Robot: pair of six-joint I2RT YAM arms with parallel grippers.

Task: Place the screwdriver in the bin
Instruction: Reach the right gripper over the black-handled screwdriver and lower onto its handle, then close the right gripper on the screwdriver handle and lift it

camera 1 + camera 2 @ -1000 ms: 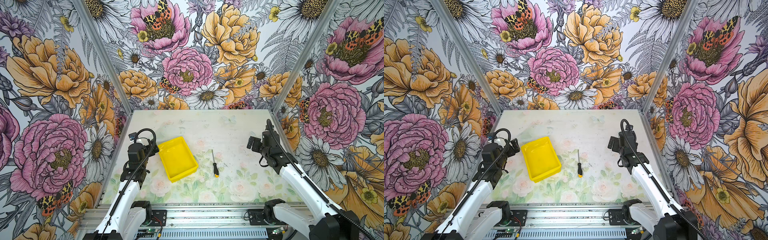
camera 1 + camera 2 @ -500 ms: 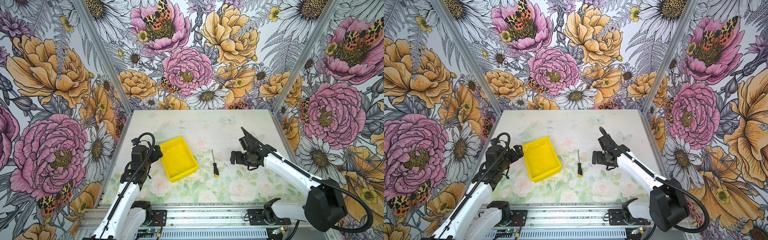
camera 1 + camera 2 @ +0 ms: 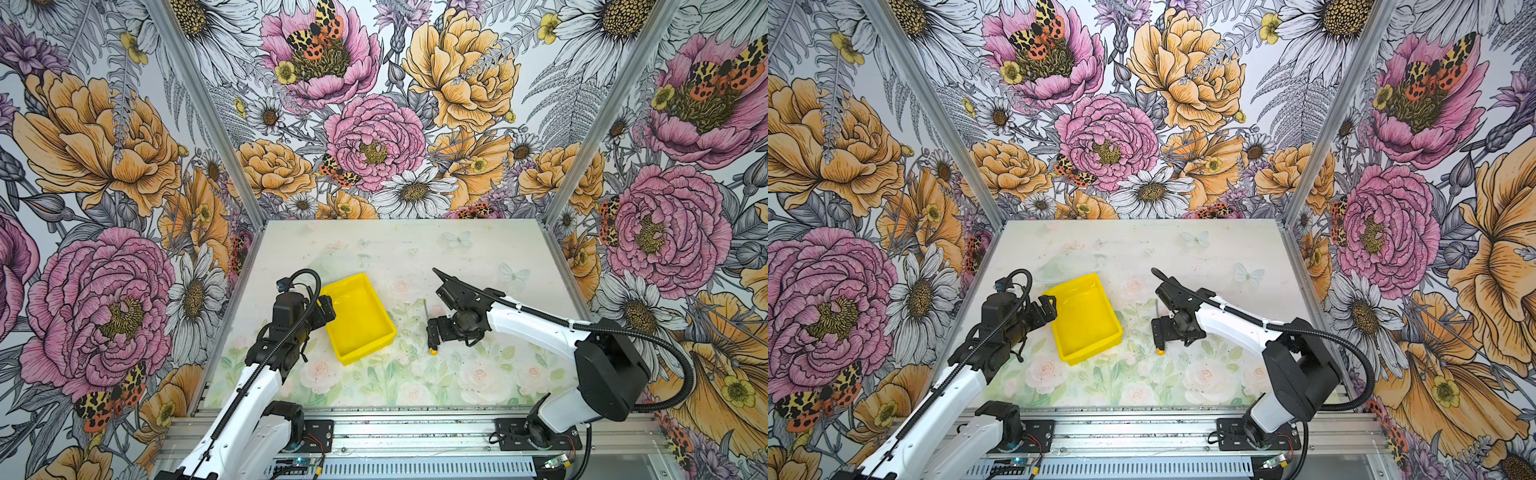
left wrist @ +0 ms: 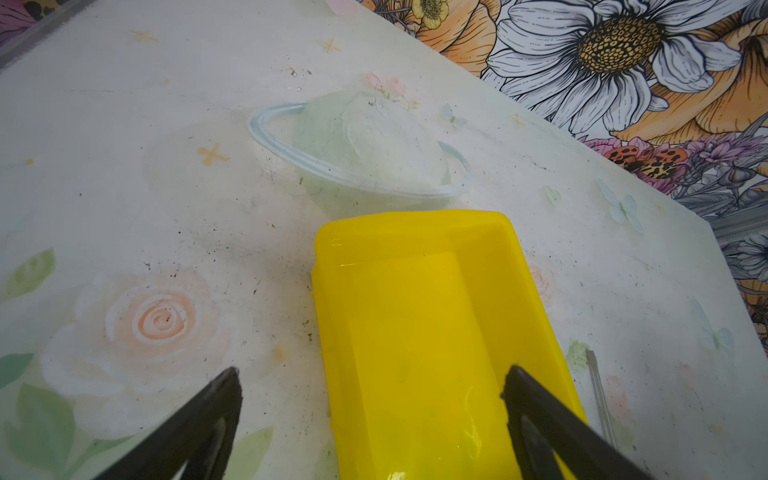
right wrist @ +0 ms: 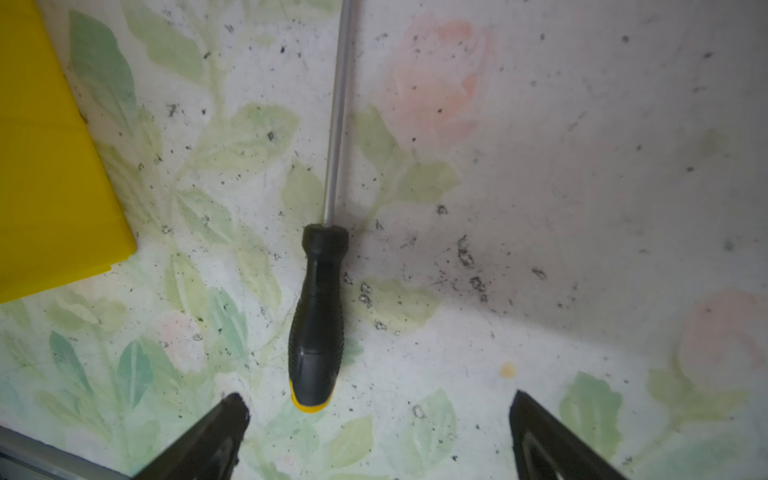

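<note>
- The right pincer has come down from the right edge of the frame to hang over the screwdriver; jaws spread wide, holding nothing.
- In both top views the screwdriver lies where it did, on the tabletop just right of the bin, apart from it, yellow cap toward the lower edge.
- The left pincer has edged toward the bin's left wall; jaws wide apart, one fingertip over the bin floor, gripping nothing.
- The bin has not moved.
</note>
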